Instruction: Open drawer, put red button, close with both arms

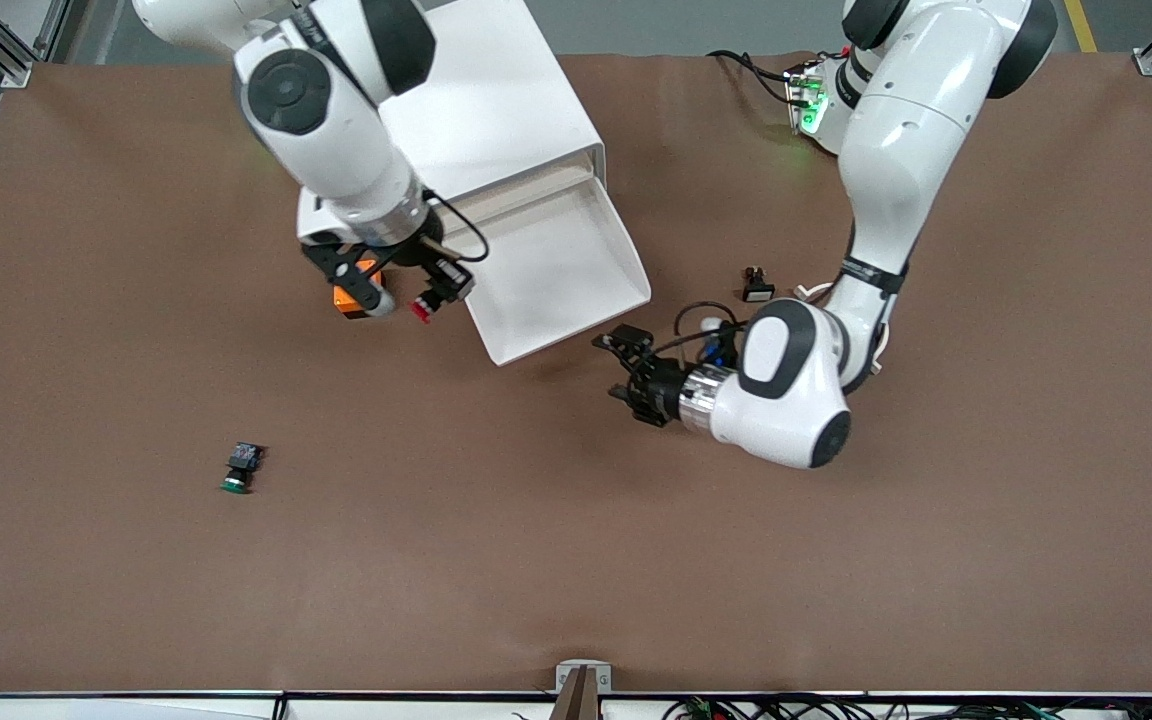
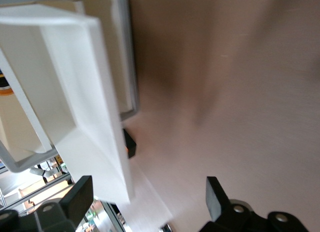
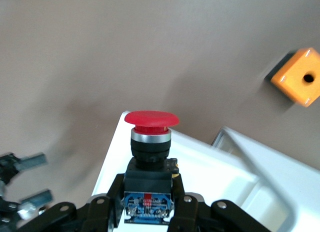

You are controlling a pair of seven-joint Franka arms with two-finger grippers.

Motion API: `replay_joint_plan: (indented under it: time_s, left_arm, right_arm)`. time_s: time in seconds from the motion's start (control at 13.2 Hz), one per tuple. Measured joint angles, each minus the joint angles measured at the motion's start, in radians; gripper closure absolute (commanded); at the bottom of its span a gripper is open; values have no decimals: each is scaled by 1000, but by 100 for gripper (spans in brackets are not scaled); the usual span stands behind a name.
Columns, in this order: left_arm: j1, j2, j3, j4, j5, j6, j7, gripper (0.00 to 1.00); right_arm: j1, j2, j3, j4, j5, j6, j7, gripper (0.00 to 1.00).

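Observation:
The drawer (image 1: 558, 268), a shallow white tray, stands pulled out of the top of the white cabinet (image 1: 496, 110); nothing shows inside it. My right gripper (image 1: 439, 293) is shut on the red button (image 1: 421, 311), holding it by its black-and-blue body over the drawer's side rim toward the right arm's end. In the right wrist view the red button (image 3: 151, 137) sits in my right gripper (image 3: 148, 204), red cap outward, over the drawer's corner (image 3: 210, 174). My left gripper (image 1: 624, 372) is open just off the drawer's front corner. In the left wrist view that gripper (image 2: 147, 199) holds nothing beside the drawer (image 2: 75, 91).
An orange cube (image 1: 354, 297) lies on the brown table under the right wrist, next to the cabinet. A green-capped button (image 1: 239, 468) lies nearer the front camera toward the right arm's end. A small black part (image 1: 756, 286) lies beside the left arm.

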Motion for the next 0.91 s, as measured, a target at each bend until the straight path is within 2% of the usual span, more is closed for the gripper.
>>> replay_joint_plan:
  time_s: [0.3, 0.68, 0.91]
  left_arm:
    - [95, -54, 2, 22, 99, -41, 94, 0]
    - [128, -231, 2, 29, 371, -158, 259, 0]
    - [128, -308, 4, 27, 521, -234, 463, 0]
  right_arm:
    - [108, 67, -2, -11, -49, 82, 195, 100]
    - [205, 201, -3, 21, -94, 163, 413, 100]
    - [214, 264, -4, 82, -99, 163, 463, 100]
